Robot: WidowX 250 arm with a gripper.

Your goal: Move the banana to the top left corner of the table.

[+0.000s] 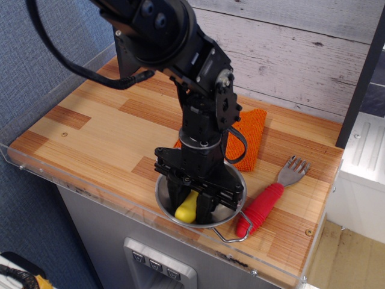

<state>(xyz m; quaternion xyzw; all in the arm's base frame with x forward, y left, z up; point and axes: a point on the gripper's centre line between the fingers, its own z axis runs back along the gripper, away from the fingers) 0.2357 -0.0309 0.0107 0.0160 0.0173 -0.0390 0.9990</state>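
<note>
Wood-plank surface (102, 129), striped light and reddish brown, runs behind a clear plastic edge guard, with grey boards on the wall beyond. Black jaws (192, 201) reach down into a shiny round steel bowl (162, 195), closed narrowly around the banana (186, 208), a smooth, bright-yellow curved piece lying between them. Behind the jaws lies a ribbed orange cloth (249, 138); off to one side a red-handled grey fork (267, 198).

The gripper (191, 203) covers most of the banana (186, 208) and much of the bowl (163, 201). The arm (180, 54) hides part of the cloth (251, 135).
</note>
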